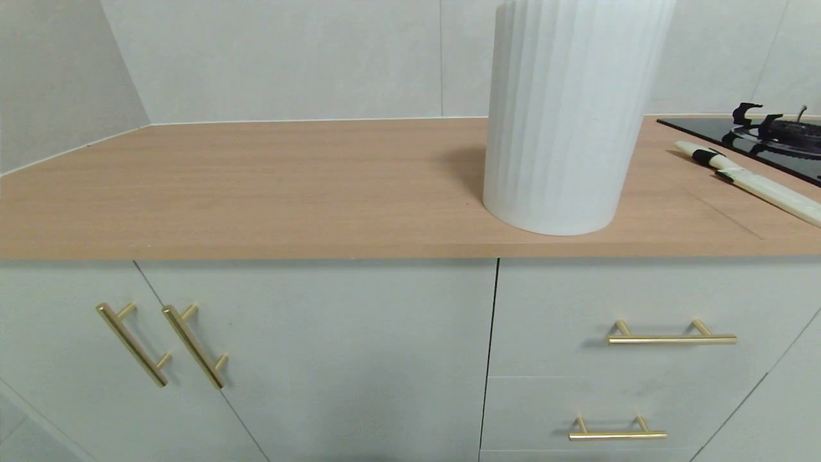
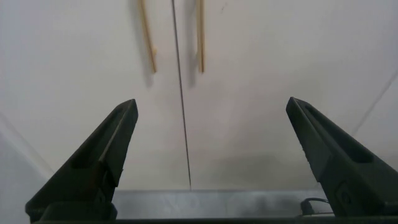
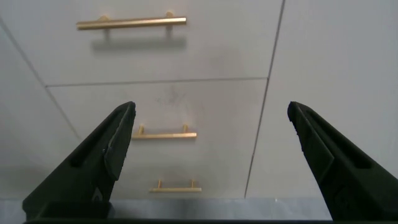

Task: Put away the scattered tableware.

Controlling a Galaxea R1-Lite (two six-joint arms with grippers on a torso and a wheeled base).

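A tall white ribbed container (image 1: 564,115) stands on the wooden countertop (image 1: 256,186), near its front edge and right of centre. A white knife with a black band (image 1: 747,179) lies on the counter at the far right. My left gripper (image 2: 211,118) is open with nothing between its fingers and faces the cabinet doors with two gold handles (image 2: 199,34). My right gripper (image 3: 211,118) is open too, holding nothing, in front of the drawer fronts with gold handles (image 3: 132,23).
A black gas hob (image 1: 763,138) sits at the counter's far right. Below the counter, cabinet doors with gold bar handles (image 1: 192,346) are on the left and drawers (image 1: 670,337) on the right, all closed. Grey tiled walls close off the back and left.
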